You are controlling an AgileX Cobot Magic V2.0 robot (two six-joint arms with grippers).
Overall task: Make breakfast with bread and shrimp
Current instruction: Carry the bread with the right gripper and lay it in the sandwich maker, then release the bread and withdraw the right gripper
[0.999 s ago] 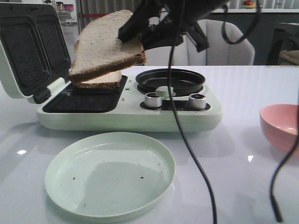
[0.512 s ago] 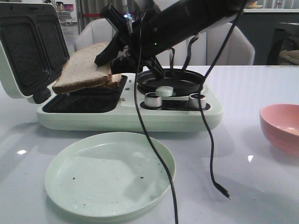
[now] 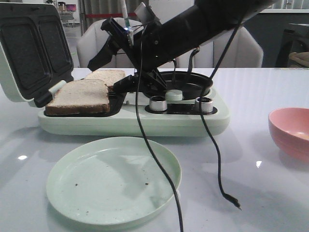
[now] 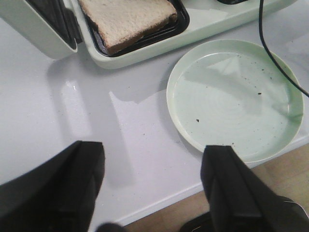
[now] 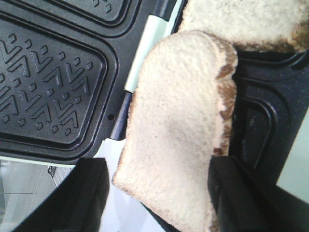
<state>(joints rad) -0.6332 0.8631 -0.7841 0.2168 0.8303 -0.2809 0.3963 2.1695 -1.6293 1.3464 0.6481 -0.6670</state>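
The bread is found at the left of the table, inside the open sandwich maker: the near slice is laid on the front cavity of the lower plate, and the second slice is seen behind it, partly covered by it. The near slice is not seated flat; its left corner is rested on the hinge side near the raised lid, so it is tilted a little. The long axis of this slice runs roughly front to back in the front view, and the darker crust edge is turned toward the plate in front. To the right of the bread, the right gripper is held just above the slices with its fingers spread wide and nothing between them, so the slice is judged as released. For this step to be done well, the slice should be pushed gently away from the hinge until it sits fully in its cavity. The left gripper is held wide and empty over the table edge near the plate. At the far right a pink bowl is seen; no shrimp can be made out.
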